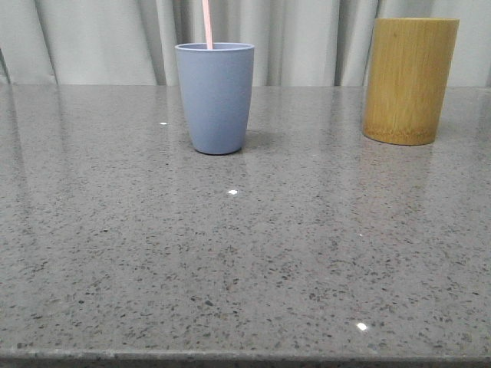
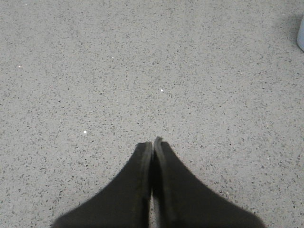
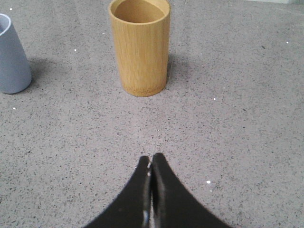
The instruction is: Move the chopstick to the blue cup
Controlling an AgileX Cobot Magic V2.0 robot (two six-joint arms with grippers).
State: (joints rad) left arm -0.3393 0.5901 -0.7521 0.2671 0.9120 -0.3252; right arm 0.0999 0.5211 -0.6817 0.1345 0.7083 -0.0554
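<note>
Both our jaws are closed on nothing; the chopstick (image 1: 207,23) stands in the blue cup (image 1: 215,96), well beyond them.

Grey speckled stone table (image 1: 230,268) bearing blue cup (image 1: 215,98) and bamboo holder (image 1: 409,80).

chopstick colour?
Pale pink; the chopstick shows best in the front view, standing in the blue cup.

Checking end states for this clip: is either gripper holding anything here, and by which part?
Nothing is held. The left gripper and right gripper are both shut on nothing; the chopstick stands in the blue cup.
</note>
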